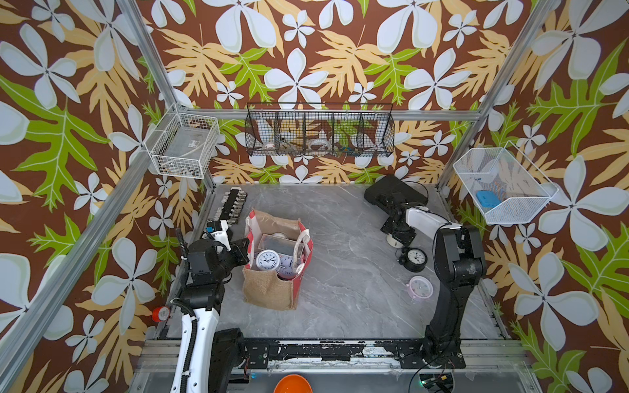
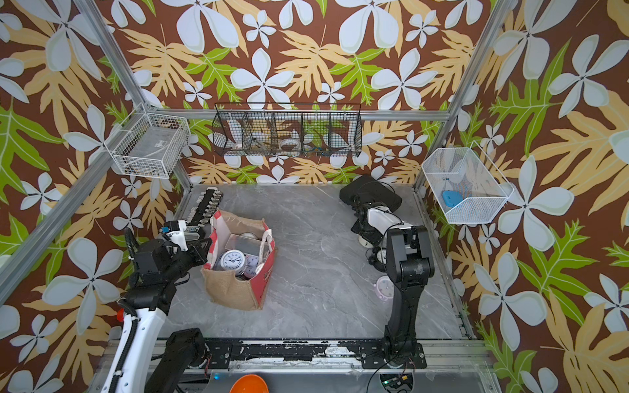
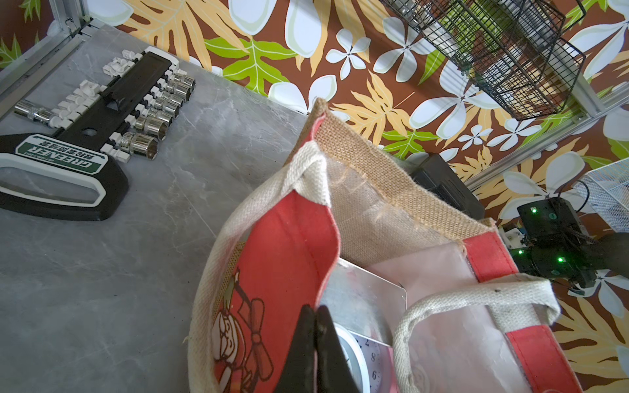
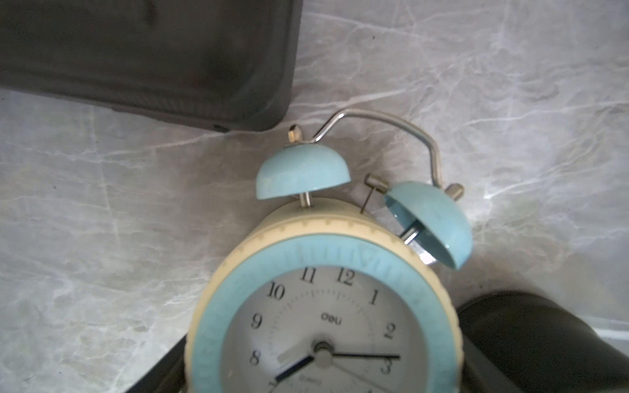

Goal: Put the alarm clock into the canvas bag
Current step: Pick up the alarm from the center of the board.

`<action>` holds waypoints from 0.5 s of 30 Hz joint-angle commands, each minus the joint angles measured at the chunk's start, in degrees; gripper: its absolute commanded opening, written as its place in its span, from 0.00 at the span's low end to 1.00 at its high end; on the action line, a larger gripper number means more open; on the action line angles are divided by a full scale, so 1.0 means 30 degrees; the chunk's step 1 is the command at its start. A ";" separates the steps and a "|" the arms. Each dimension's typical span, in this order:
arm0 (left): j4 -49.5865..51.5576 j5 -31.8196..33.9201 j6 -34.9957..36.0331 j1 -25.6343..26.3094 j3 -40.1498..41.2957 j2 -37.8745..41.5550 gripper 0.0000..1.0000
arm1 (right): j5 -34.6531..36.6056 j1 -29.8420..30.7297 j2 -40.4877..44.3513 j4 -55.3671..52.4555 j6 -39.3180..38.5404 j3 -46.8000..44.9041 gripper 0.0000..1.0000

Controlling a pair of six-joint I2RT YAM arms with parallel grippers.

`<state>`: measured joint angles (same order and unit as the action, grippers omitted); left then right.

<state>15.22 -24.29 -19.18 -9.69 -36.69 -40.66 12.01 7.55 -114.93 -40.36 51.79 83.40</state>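
One hold I'm seeing: L gripper [image 3: 316, 314] clamping canvas bag [image 3: 374, 190] rim; R gripper [image 4: 340, 343] straddling alarm clock [image 4: 306, 255], grip unclear.

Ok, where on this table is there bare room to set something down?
The widest free patch is the table centre, between the canvas bag and the black alarm clock. Another strip runs along the front edge. Crowded: the right side, round that clock and the pink alarm clock, and back left by the socket set.
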 commanded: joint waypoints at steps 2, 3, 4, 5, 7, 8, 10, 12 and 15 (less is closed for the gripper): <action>-0.0284 0.0005 0.0102 -0.0018 0.0027 0.0020 0.00 | 0.0557 0.0032 0.0427 -0.0079 -0.0275 -0.0163 0.74; -0.0272 -0.0026 0.0107 -0.0014 0.0039 0.0020 0.00 | 0.0645 0.0036 0.0525 -0.0148 -0.0368 -0.0153 0.72; -0.0270 -0.0026 0.0106 -0.0020 0.0038 0.0020 0.00 | 0.0709 0.0034 0.0602 -0.0183 -0.0417 -0.0173 0.72; -0.0270 -0.0012 0.0109 -0.0008 0.0040 0.0023 0.00 | 0.0792 0.0047 0.0739 -0.0225 -0.0446 -0.0220 0.72; -0.0281 -0.0029 0.0107 -0.0020 0.0039 0.0020 0.00 | 0.0841 0.0046 0.1103 -0.0280 -0.0488 -0.0354 0.72; -0.0271 -0.0029 0.0099 -0.0013 0.0038 0.0019 0.00 | 0.0887 0.0057 0.1284 -0.0316 -0.0488 -0.0380 0.72; -0.0271 -0.0064 0.0112 -0.0018 0.0040 0.0019 0.00 | 0.1044 0.0101 0.1776 -0.0317 -0.0598 -0.0509 0.72; -0.0294 -0.0069 0.0120 -0.0002 0.0040 -0.0024 0.00 | 0.1559 0.0164 0.2285 -0.0317 -0.0806 -0.0630 0.72; -0.0301 -0.0087 0.0111 -0.0013 0.0041 -0.0012 0.00 | 0.2523 0.0477 0.2956 -0.0510 -0.1350 -0.0394 0.72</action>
<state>15.22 -24.29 -19.18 -9.69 -36.69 -40.73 15.27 8.40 -107.42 -40.95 49.47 81.69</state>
